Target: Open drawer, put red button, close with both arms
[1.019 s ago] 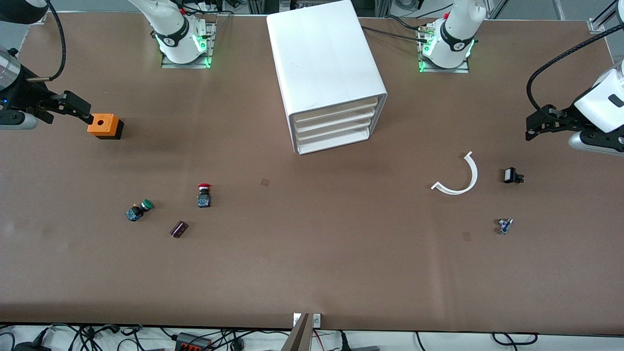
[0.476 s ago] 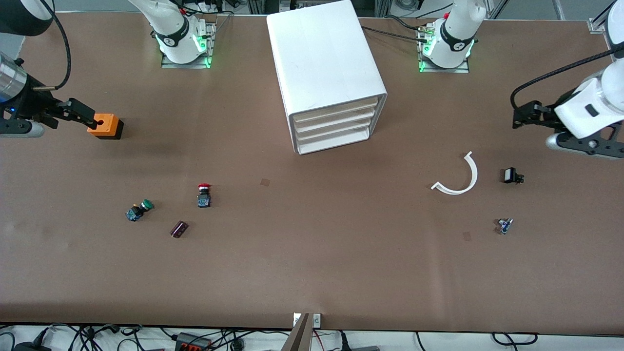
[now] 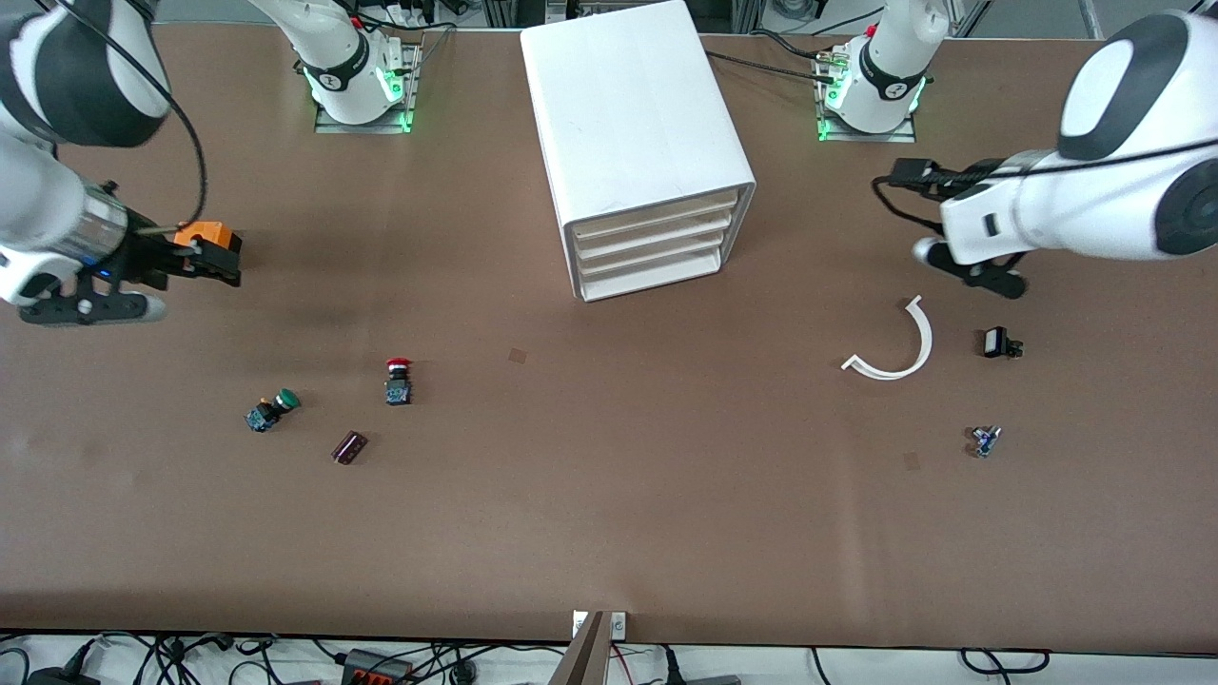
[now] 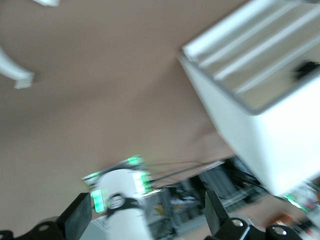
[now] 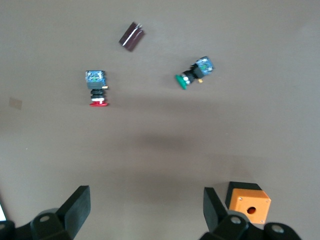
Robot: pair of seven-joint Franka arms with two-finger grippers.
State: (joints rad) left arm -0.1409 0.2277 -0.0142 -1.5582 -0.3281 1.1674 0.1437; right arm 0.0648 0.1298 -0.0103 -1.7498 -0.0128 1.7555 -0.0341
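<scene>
Currently the cabinet (image 3: 636,143) stands at upper centre of the front view with all four drawers pushed in; the drawer (image 3: 657,269) to be used is not yet opened. The red button (image 3: 398,381) lies on its side on the table (image 3: 609,533) at centre-left of that view, near the green button (image 3: 271,410) and a dark cylindrical part (image 3: 349,446), and well apart from the cabinet.

The right gripper (image 3: 195,257) hangs at the left edge of the front view, just beside the orange box (image 3: 211,235); its fingers (image 5: 75,207) are spread apart and empty. The left gripper (image 3: 904,173) is at upper right, over bare table between its base and the white curved strip (image 3: 894,344); its fingers (image 4: 77,220) are likewise apart.

Handling judgement: the red button appears small, light and rigid. Its rounded cap is likely slippery, so grip across the flat sides of the black body. The drawer looks like thin, light plastic; pull it by its front lip, straight outward.
</scene>
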